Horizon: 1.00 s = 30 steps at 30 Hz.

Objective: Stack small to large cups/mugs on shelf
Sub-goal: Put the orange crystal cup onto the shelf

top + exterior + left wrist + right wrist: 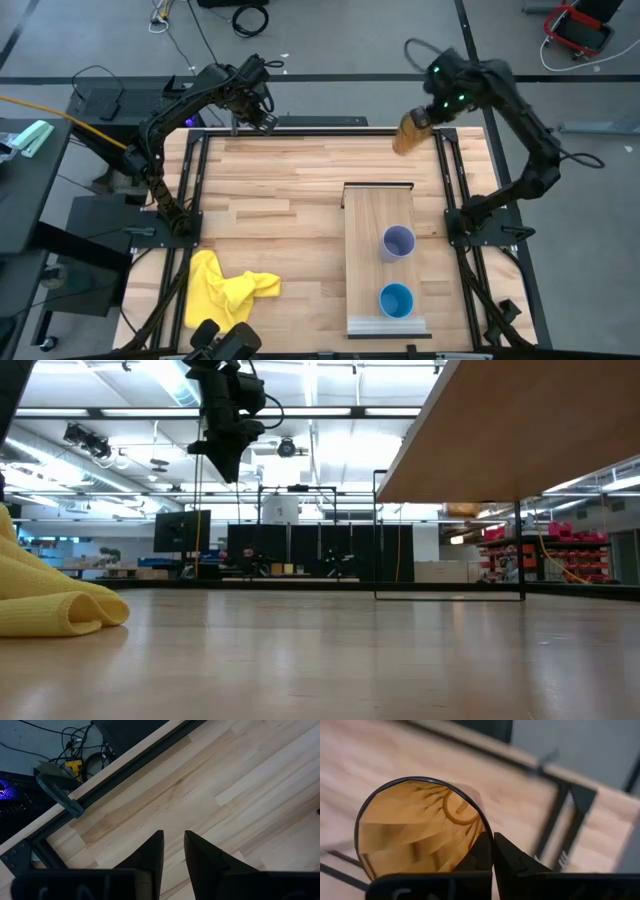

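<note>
The amber tumbler (408,132) hangs tilted in the air over the table's far right corner, held by my right gripper (424,116), which is shut on it; in the right wrist view its open mouth (420,830) faces the camera. The lavender cup (398,242) and the blue cup (396,300) stand upright on the pale wooden shelf (365,230), the blue one nearer the whitish strip at its near end. My left gripper (262,118) hovers over the far left edge, its fingers (173,850) a little apart and empty. My right gripper holds the tumbler by its rim (481,831), one finger inside the cup and one outside, the wall pinched between them. The tumbler is lifted clear of the table and tilted, with its bottom away from the gripper.
A crumpled yellow cloth (225,290) lies at the near left of the table and shows in the low view (50,605). The shelf stands raised on thin black legs (378,535). Bare butcher-block tabletop (280,190) lies between the shelf and the left arm.
</note>
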### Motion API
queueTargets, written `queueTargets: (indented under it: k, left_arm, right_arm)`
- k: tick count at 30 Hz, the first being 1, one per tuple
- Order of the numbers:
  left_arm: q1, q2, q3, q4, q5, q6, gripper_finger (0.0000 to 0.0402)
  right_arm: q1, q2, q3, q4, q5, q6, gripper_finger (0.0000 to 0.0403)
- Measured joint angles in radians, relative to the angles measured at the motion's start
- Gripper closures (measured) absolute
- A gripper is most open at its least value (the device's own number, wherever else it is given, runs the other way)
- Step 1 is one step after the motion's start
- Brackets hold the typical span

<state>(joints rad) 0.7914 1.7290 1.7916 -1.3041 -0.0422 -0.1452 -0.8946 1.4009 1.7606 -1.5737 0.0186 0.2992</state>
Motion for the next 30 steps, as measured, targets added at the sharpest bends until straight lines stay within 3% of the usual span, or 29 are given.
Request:
queueTargets:
  k: [7, 14, 19, 30]
  left_arm:
    - [0.0, 0.0, 0.0, 0.0, 0.0, 0.0, 0.0323]
    - [0.0, 0.0, 0.0, 0.0, 0.0, -0.001, 0.0326]
    - [0.0, 0.0, 0.0, 0.0, 0.0, -0.001, 0.033]
    - [0.0, 0.0, 0.0, -0.001, 0.0, -0.001, 0.0332]
  right_arm:
    - [0.09, -0.007, 0.187, 0.001, -0.088, 0.072, 0.04]
    - [0.279, -0.02, 0.289, 0.003, -0.185, 0.157, 0.04]
    - [0.425, -0.057, 0.294, 0.002, -0.175, 0.246, 0.04]
    - [0.662, -0.122, 0.286, 0.004, -0.035, 0.44, 0.04]
